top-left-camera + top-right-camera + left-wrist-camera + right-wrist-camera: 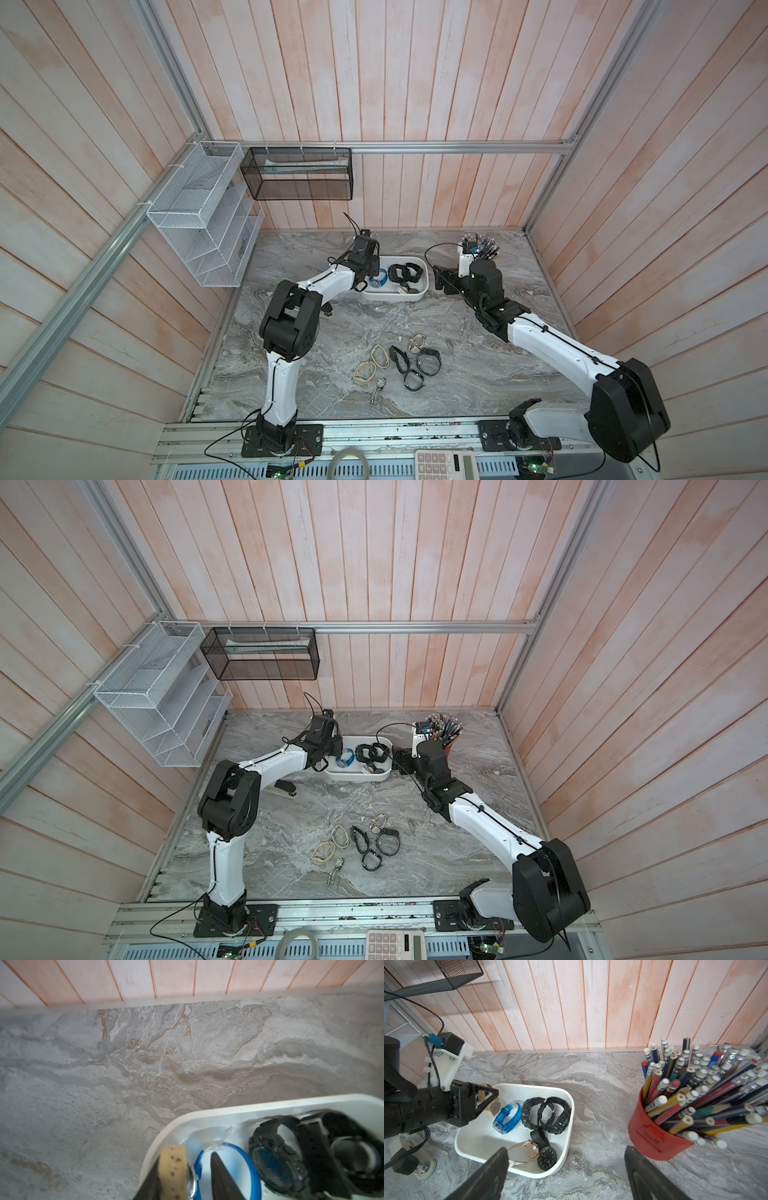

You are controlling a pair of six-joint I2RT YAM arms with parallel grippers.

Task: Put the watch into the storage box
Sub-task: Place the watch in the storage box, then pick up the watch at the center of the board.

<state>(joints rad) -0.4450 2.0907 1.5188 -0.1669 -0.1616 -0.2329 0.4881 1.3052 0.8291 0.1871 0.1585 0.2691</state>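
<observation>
The white storage box point(395, 296) point(357, 776) stands at the back middle of the marble table. It holds a blue watch point(507, 1118), black watches point(548, 1113) and a rose-gold one point(531, 1150). My left gripper point(370, 276) point(192, 1153) hangs over the box's left end with its jaws parted. A tan-strapped watch point(172, 1167) point(492, 1108) leans against one finger, with a gap to the other. My right gripper point(566, 1149) point(438, 278) is open and holds nothing, just off the box's right end.
Several loose watches point(399, 361) lie on the table near the front. A red can of pencils point(654, 1134) stands right of the box. A black mesh basket point(297, 174) and a white wire rack point(199, 224) hang on the walls. A calculator point(446, 463) lies at the front.
</observation>
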